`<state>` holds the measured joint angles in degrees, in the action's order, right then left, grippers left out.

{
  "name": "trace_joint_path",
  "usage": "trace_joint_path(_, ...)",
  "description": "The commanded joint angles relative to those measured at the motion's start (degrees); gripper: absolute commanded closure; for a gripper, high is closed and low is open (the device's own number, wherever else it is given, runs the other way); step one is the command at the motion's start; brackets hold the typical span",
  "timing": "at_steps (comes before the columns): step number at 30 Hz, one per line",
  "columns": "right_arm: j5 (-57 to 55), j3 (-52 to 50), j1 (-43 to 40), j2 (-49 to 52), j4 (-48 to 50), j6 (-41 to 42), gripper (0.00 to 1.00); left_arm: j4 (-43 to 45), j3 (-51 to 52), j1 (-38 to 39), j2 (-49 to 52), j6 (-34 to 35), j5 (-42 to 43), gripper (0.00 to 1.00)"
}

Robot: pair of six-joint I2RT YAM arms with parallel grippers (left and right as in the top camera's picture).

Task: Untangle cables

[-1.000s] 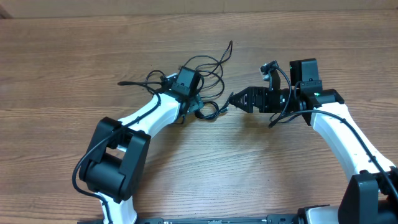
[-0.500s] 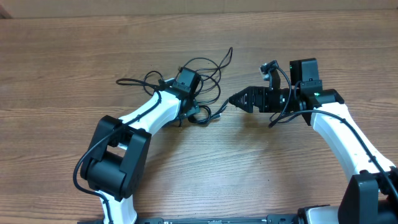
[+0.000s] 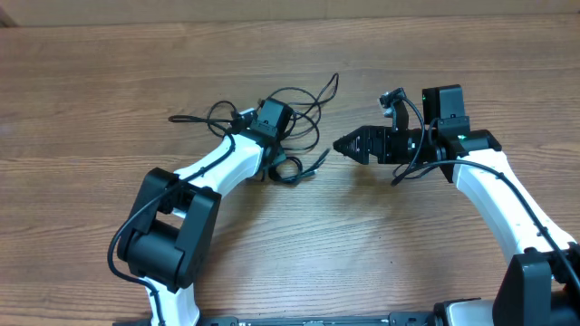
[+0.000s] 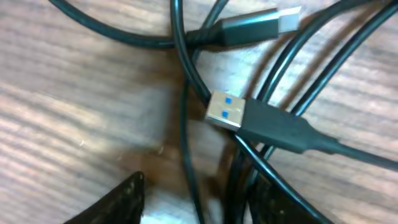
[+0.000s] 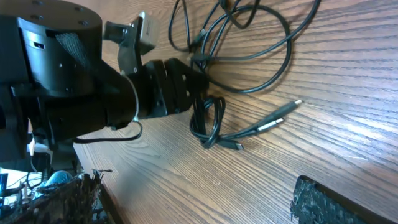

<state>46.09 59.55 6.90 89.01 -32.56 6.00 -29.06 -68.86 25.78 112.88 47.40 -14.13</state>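
The cables (image 3: 304, 101) are thin black cords lying tangled on the wooden table. My left gripper (image 3: 276, 161) hangs over their near end. In the left wrist view its jaws (image 4: 199, 202) stand half closed around several strands; the right finger (image 4: 277, 208) touches them and the left finger (image 4: 127, 196) is clear of them. A blue-tongued USB plug (image 4: 227, 112) and a slimmer silvery plug (image 4: 252, 28) lie just ahead. A folded cable loop (image 5: 208, 124) lies at the left gripper's tip. My right gripper (image 3: 340, 145) is open and empty, just right of the tangle.
A loose plug end (image 3: 317, 160) points toward the right gripper. One cord (image 3: 186, 119) trails off left of the tangle, and another (image 3: 333, 74) runs up toward the far side. Bare wooden table (image 3: 381, 244) surrounds the cables.
The left gripper's jaws have narrowed around the strands. The cable loop and its plug end have slid a little left, away from the right gripper. The right arm has barely moved.
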Motion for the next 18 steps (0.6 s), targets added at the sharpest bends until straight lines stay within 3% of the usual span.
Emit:
trace_joint_path(1, 0.0, 0.3, 0.3, 0.1, 0.3, 0.0, 0.00, 1.1, 3.3, -0.3, 5.5, 0.4, 4.6, 0.60)
trace_joint_path(7, 0.0, 0.3, 0.3, 0.1, 0.3, 0.0, 0.00, 1.0, 3.3, -0.3, 5.5, 0.4, 4.6, 0.77)
trace_joint_path(8, 0.0, 0.3, 0.3, 0.1, 0.2, 0.0, 0.00, 1.0, 3.3, -0.3, 5.5, 0.4, 4.6, 0.87)
trace_joint_path(10, 0.0, 0.3, 0.3, 0.1, -0.2, 0.0, 0.00, 1.0, 3.3, -0.3, 5.5, 0.4, 4.6, 0.96)
trace_joint_path(18, 0.1, 0.3, 0.3, 0.1, -2.7, 0.0, 0.00, -5.8, 1.2, -0.6, 5.3, 0.4, 8.9, 0.96)
